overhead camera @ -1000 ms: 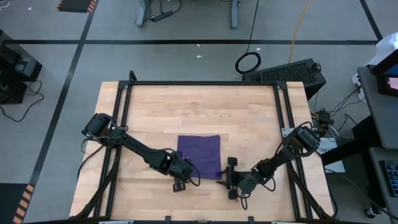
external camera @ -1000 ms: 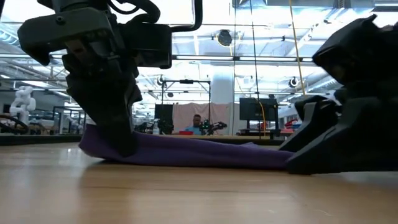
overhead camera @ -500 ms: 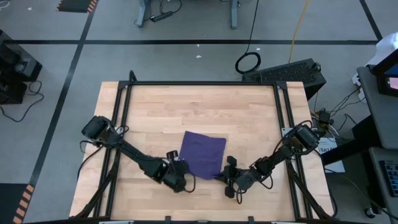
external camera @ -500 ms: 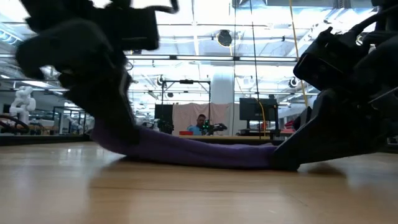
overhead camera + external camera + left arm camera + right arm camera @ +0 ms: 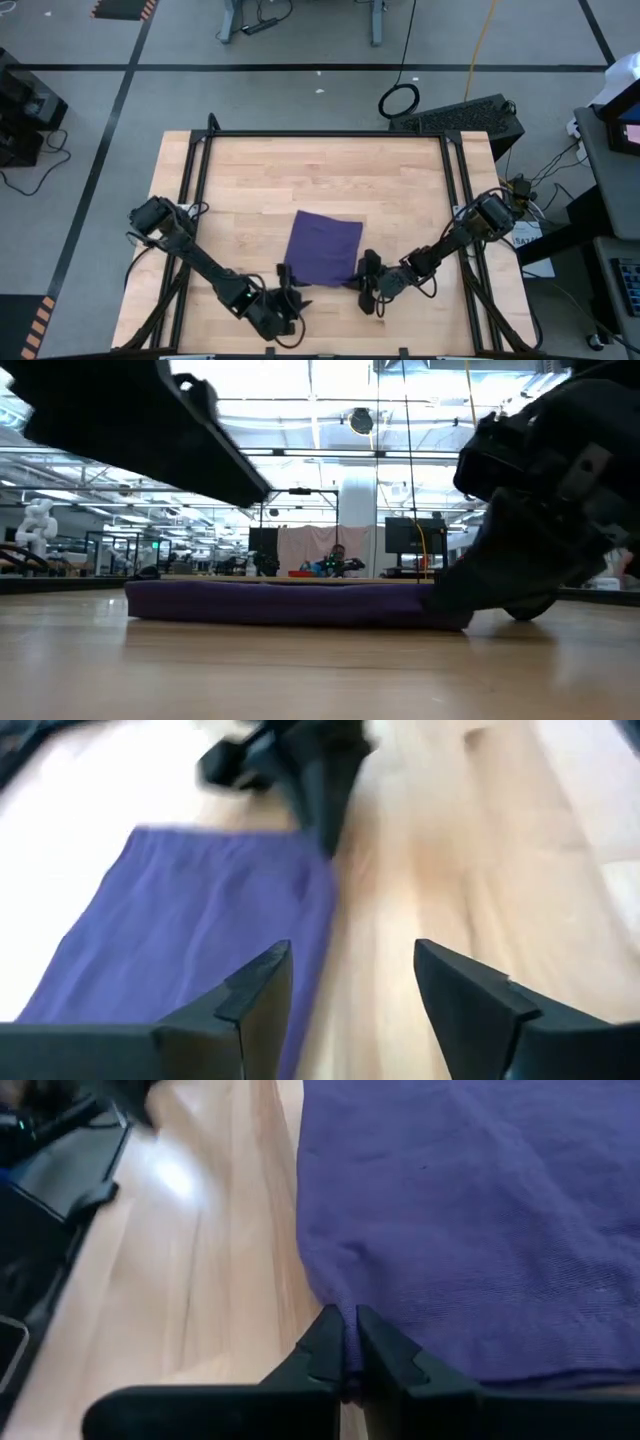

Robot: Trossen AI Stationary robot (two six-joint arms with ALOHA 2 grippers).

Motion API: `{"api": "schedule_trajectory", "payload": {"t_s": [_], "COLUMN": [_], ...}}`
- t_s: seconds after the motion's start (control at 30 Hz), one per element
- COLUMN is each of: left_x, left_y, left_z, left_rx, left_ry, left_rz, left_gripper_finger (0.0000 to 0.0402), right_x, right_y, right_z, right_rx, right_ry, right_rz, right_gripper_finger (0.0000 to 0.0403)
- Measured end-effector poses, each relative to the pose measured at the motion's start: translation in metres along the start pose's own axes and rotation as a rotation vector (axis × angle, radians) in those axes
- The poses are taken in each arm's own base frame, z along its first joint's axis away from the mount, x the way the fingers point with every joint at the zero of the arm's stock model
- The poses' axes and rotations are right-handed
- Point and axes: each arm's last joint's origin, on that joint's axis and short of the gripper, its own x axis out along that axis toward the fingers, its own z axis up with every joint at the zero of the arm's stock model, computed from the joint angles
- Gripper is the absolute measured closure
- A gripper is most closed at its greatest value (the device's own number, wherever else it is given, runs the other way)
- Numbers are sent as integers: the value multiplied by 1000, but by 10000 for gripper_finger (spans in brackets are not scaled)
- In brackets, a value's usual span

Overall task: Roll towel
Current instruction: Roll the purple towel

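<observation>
So far the plain purple cloth towel [image 5: 324, 247] is lying flat — no roll started. We are pinching its near corner with our right gripper [image 5: 347, 1342], our left gripper [image 5: 350, 982] hanging wide and empty beside it.

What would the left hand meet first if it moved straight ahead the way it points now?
Likely the towel: its near edge lies just ahead of the open left hand, slightly to one side. Beyond it stands the right hand, shut on the towel's corner. Depth is unclear.
</observation>
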Motion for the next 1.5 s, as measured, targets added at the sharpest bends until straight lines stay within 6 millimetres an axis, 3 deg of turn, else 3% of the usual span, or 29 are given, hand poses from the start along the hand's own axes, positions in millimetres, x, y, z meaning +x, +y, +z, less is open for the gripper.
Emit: {"api": "schedule_trajectory", "payload": {"t_s": [0.13,0.3,0.6,0.7,0.83,0.9,1.03,1.33,1.5], "left_x": [22,45,70,75,82,87,93,102,107], "left_y": [-1,12,29,37,47,53,64,90,102], "left_z": [-7,-13,-11,-10,-9,-8,-7,-1,-1], "left_rx": [81,94,109,88,-24,-102,-235,-442,-496], "left_ry": [-17,29,42,55,86,109,140,209,243], "left_rz": [22,52,-61,-66,-143,-192,-235,-400,-471], "left_gripper_finger": [199,227,276,308,385,390,394,396,396], "right_x": [2,3,4,4,3,2,-3,-21,-32], "right_y": [-2,-3,-4,-4,-3,-1,5,24,43], "right_z": [4,7,8,7,5,2,-7,-30,-41], "right_rx": [60,107,145,137,31,-27,-232,-640,-797], "right_ry": [2,3,12,17,24,28,13,-69,-139], "right_rz": [10,13,18,20,28,35,26,-74,-119], "right_gripper_finger": [395,395,395,395,392,384,341,190,166]}}
